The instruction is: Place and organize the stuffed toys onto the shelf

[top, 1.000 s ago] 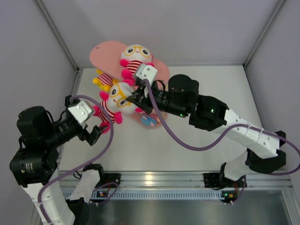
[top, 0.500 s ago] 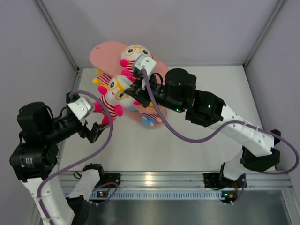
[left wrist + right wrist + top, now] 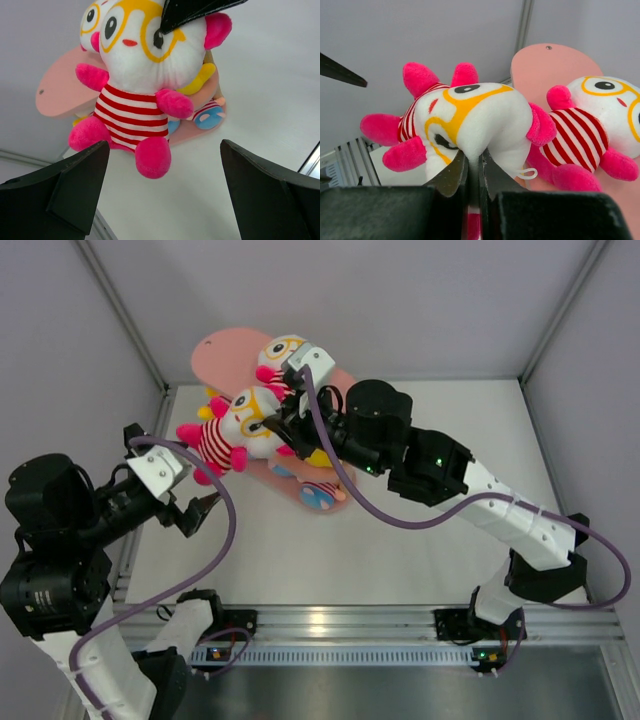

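Placing the held stuffed toy (image 3: 228, 430) on the shelf (image 3: 222, 345) is judged the step in hand

Top view: the shelf stands at the far left corner of the worktop (image 3: 420, 530). The right gripper (image 3: 278, 426), jaws almost together, pinches the toy's head and holds it in the air at the shelf's near left side. A second glasses toy (image 3: 287, 352) occupies the top board. The left gripper (image 3: 197, 512) is spread wide and holds nothing.

Left wrist view: the held toy's feet hang clear of the worktop. A yellow toy (image 3: 197, 82) and a blue-shorts toy (image 3: 209, 116) lie on lower boards behind it.

Right wrist view: the jaws clamp only a fold of white plush, a shallow hold. Move slowly, seat the toy on bare board beside the second toy, then release
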Robot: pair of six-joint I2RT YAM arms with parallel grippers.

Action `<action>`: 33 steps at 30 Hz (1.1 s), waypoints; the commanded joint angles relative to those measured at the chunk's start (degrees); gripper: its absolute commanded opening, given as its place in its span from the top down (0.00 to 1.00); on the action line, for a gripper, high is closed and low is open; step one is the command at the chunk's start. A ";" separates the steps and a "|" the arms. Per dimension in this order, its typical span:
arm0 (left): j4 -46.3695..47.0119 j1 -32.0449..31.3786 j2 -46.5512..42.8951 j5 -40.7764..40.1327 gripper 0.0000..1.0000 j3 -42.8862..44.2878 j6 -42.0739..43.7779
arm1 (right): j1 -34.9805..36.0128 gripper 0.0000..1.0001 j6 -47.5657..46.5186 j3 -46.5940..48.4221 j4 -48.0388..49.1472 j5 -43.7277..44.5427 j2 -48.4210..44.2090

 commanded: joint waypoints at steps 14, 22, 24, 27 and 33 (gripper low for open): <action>-8.12 -0.17 -1.66 -10.34 0.02 -5.24 6.54 | -1.16 1.00 0.35 1.98 2.41 0.96 -2.16; -7.15 -0.17 -1.57 -6.75 0.02 -7.01 8.48 | -1.16 1.00 0.88 1.98 2.93 -4.32 -1.73; -6.80 -0.09 -1.48 -6.92 0.02 -7.54 9.19 | -1.16 1.00 0.88 1.89 2.85 -4.49 -1.64; -6.01 -0.17 -1.57 -6.93 0.05 -8.86 10.07 | -1.16 1.00 0.88 1.98 2.93 -4.93 -1.64; -5.92 -0.17 -0.96 -2.62 0.89 -8.95 9.02 | -1.08 1.00 0.88 1.71 2.85 -5.55 -1.81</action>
